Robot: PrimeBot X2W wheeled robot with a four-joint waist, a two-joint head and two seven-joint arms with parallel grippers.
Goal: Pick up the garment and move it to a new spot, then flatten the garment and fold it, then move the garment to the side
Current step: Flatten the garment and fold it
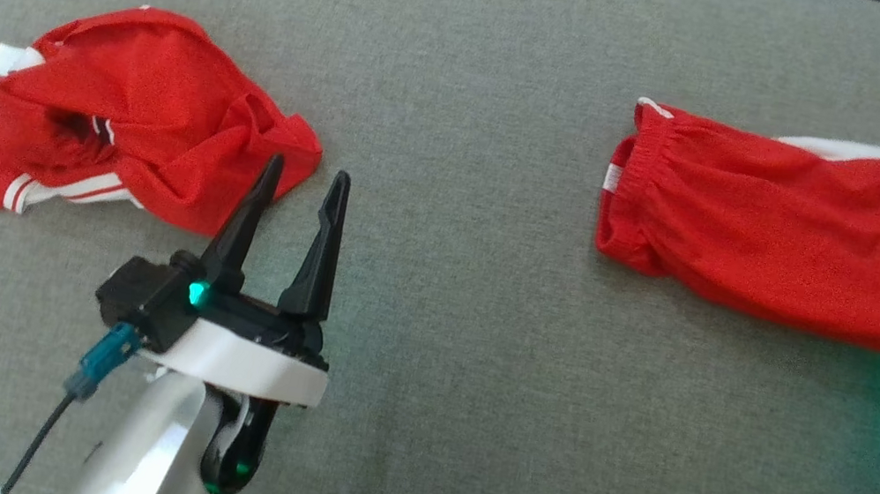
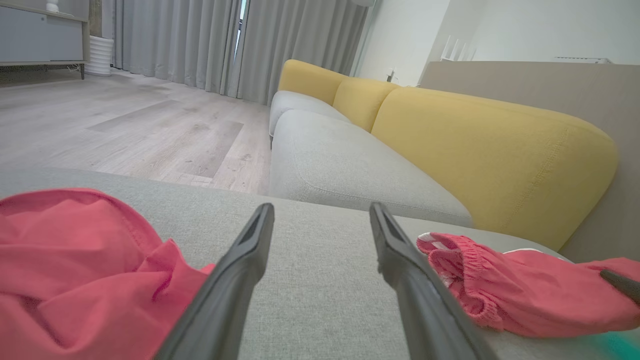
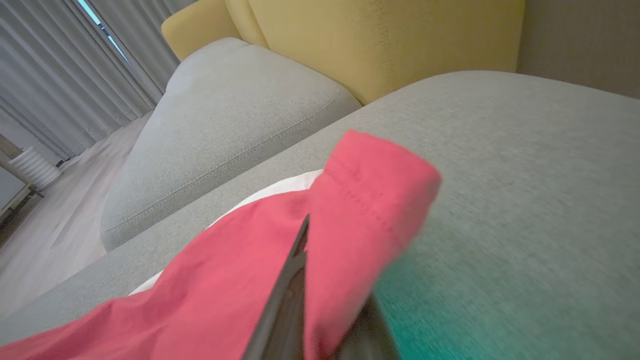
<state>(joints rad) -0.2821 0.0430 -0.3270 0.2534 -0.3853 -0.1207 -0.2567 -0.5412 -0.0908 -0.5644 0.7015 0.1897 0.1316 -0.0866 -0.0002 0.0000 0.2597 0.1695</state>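
Pinching, it seems, the hem (image 3: 380,165) of the long red garment (image 1: 781,241) on the right of the cushion (image 1: 417,386), our right gripper (image 3: 327,300) should lift slow and level, while our left gripper (image 1: 301,181) hangs wide open beside the crumpled garment (image 1: 149,118).

Bare grey cushion (image 1: 472,109) runs near to far down the middle, free for passage; a crumpled red garment (image 1: 141,108) blocks the left, a long red garment (image 1: 798,244) the right, the left hand (image 1: 308,168) just beside the crumpled one
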